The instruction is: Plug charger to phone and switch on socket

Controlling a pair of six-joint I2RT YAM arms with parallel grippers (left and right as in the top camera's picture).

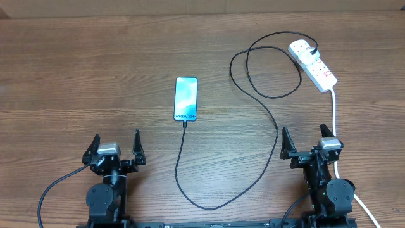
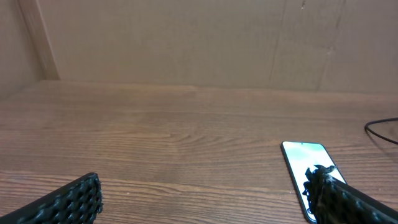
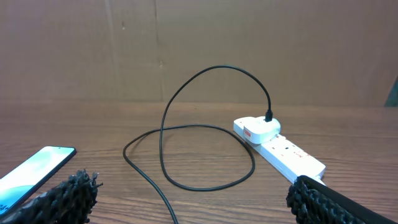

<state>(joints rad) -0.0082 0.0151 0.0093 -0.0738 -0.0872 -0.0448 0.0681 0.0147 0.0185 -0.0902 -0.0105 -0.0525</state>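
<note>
The phone (image 1: 185, 99) lies flat mid-table with its light blue screen lit; it also shows in the left wrist view (image 2: 300, 163) and the right wrist view (image 3: 32, 171). The black charger cable (image 1: 266, 126) meets the phone's near end, loops right and ends in a white plug (image 1: 305, 52) seated in the white socket strip (image 1: 323, 75), also in the right wrist view (image 3: 289, 155). My left gripper (image 1: 115, 147) is open and empty, near the table's front left. My right gripper (image 1: 308, 142) is open and empty at the front right.
The strip's thick white cord (image 1: 335, 114) runs down past my right arm to the front edge. A brown cardboard wall (image 2: 186, 37) stands behind the table. The cable loops (image 3: 186, 155) lie partly on the wood in front of my right gripper.
</note>
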